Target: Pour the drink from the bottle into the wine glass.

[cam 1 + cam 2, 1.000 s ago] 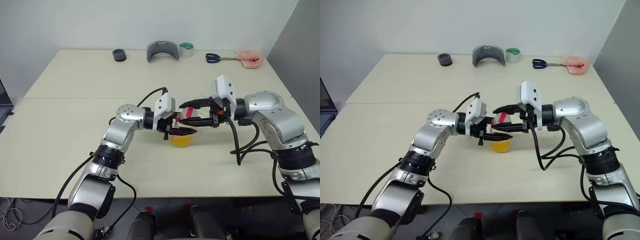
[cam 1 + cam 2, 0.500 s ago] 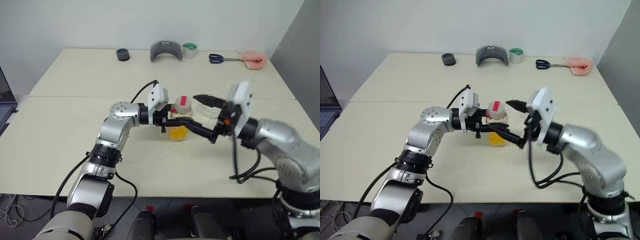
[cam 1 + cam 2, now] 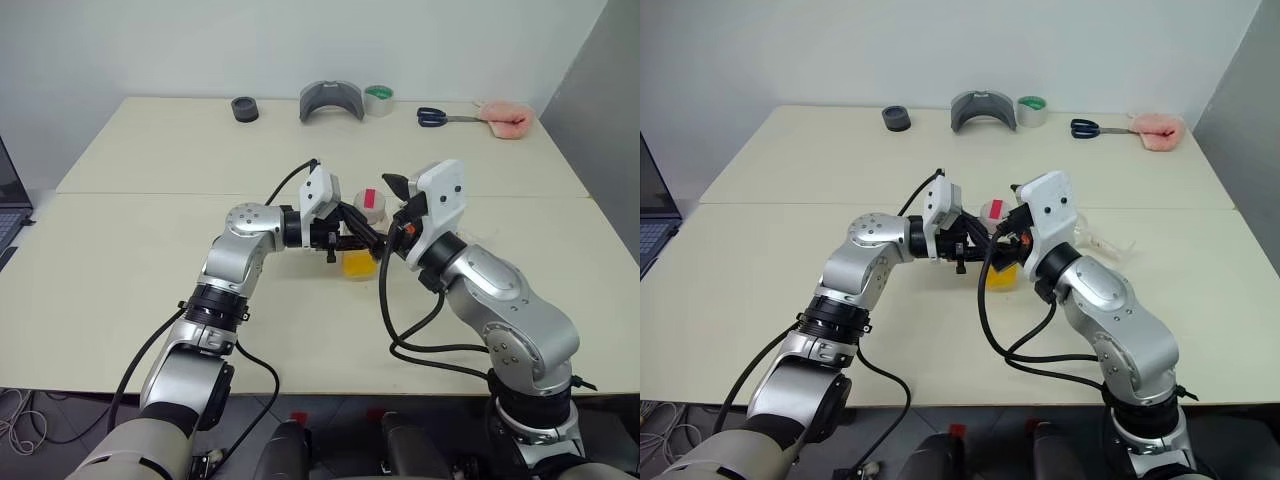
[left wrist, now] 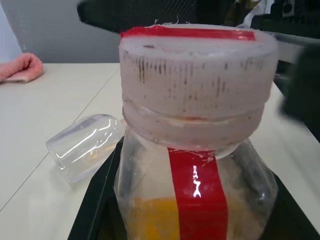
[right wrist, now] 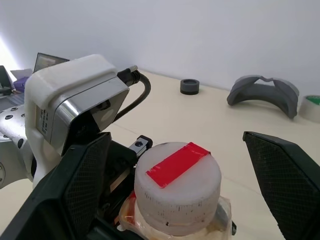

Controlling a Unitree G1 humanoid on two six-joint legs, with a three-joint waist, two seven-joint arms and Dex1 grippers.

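The wine glass [image 4: 85,146] is hard to make out from the head views, mostly tucked behind the right arm, but the left wrist view catches it lying on its side on the worktop [image 3: 120,250], clear and rounded, stem out of sight. The left gripper [image 3: 352,240] has its jaws clamped on the bottle [image 3: 360,240], a crinkly clear plastic thing with a whitish ribbed cap, a red tape strip and the orange drink [image 3: 358,265] low inside. The right gripper [image 5: 185,185] has its jaws spread wide either side of the cap, not touching it.
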